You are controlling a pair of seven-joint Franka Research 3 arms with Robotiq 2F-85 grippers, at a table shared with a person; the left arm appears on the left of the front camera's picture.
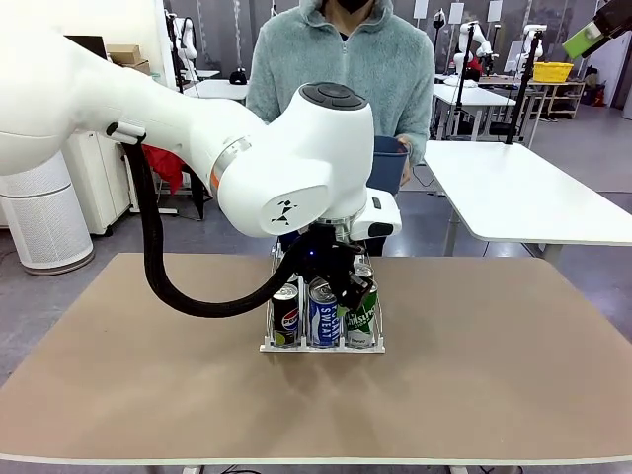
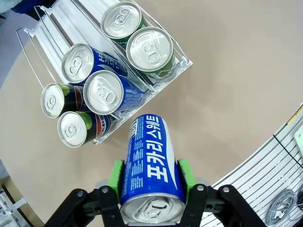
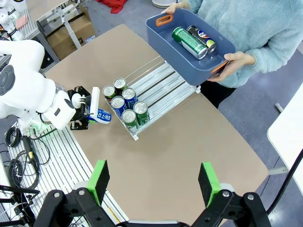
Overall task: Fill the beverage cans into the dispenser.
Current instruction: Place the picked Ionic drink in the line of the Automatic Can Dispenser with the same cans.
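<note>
My left gripper (image 2: 150,176) is shut on a blue-and-white Pocari Sweat can (image 2: 150,156), held just off the front end of the dispenser (image 2: 42,23). In the dispenser's lanes stand green cans (image 2: 149,48), blue cans (image 2: 104,92) and dark cans (image 2: 72,128). In the front view the left gripper (image 1: 331,269) hangs right over the dispenser (image 1: 321,346), and a dark can (image 1: 286,316), a blue can (image 1: 323,316) and a green can (image 1: 361,318) face me. My right gripper (image 3: 154,184) is open and empty, high above the table.
A person at the far side holds a dark blue bin (image 3: 163,35) with a green can (image 3: 188,41) and a dark can (image 3: 201,38) lying in it. The bin (image 1: 390,163) hangs behind the dispenser. Bare tabletop (image 1: 513,336) lies to both sides.
</note>
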